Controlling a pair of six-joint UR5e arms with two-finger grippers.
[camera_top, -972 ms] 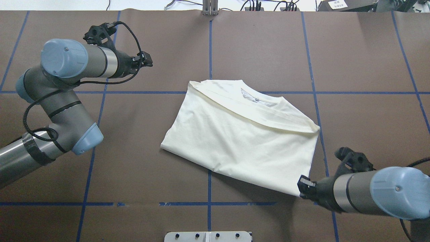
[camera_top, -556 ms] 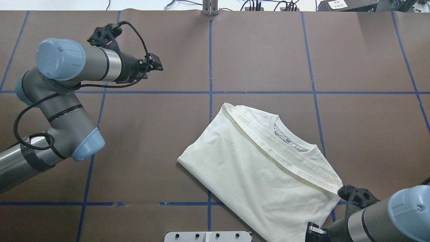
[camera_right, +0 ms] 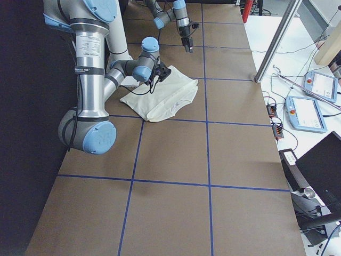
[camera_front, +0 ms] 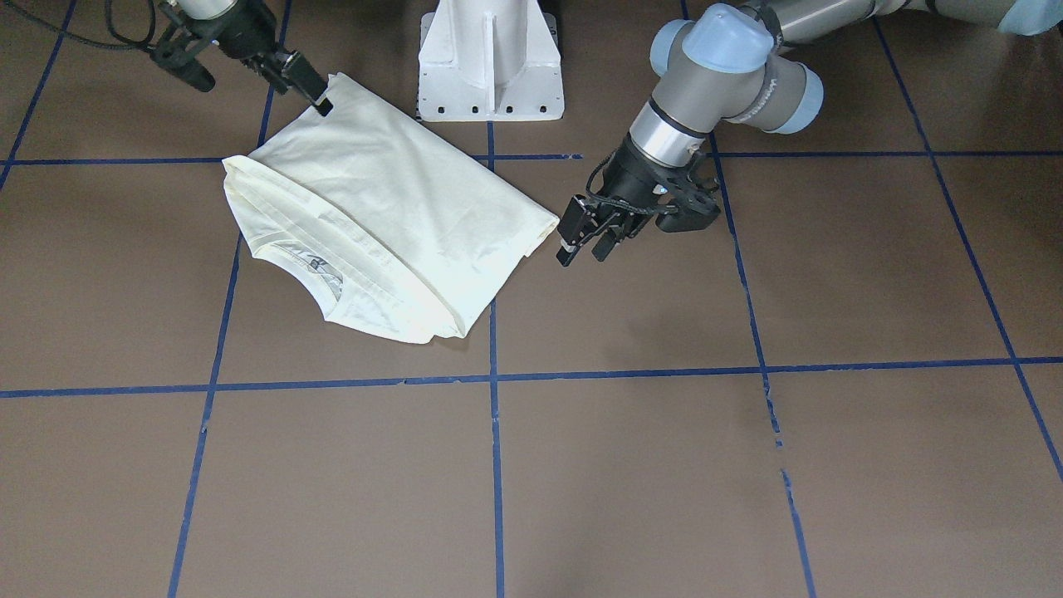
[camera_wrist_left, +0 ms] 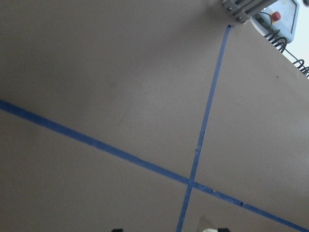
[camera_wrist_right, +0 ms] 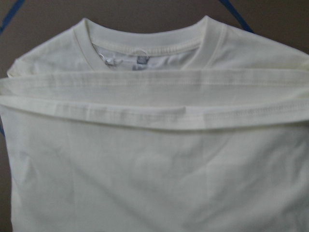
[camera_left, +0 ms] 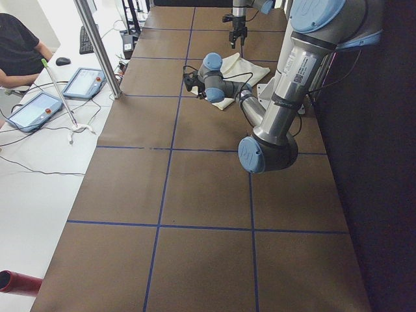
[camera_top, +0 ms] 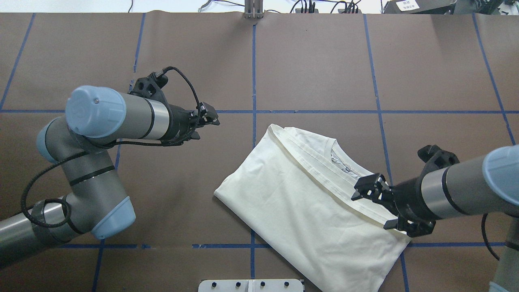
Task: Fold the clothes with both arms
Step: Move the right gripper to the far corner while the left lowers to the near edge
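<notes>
The clothes are one cream-white shirt (camera_top: 308,211), folded and lying flat on the brown table, right of centre and close to the robot's side. Its collar (camera_wrist_right: 145,43) and a doubled hem band face up, and no graphic shows. My right gripper (camera_top: 375,205) hovers open over the shirt's right edge with nothing between its fingers. The right wrist view looks straight down on the shirt (camera_wrist_right: 154,169). My left gripper (camera_top: 211,118) is open and empty above bare table, a short way left of the shirt (camera_front: 399,199). It also shows in the front view (camera_front: 584,247).
Blue tape lines (camera_top: 253,81) divide the table into squares. The white pedestal base (camera_front: 490,58) stands at the robot's edge, just beside the shirt's near corner. A metal post (camera_right: 274,40) and tablets (camera_right: 306,112) sit at the far side, where a person (camera_left: 19,49) is seated.
The right gripper dragged the shirt toward the robot's side, then let go and came up over its right edge. The left arm has swung in toward the shirt.
</notes>
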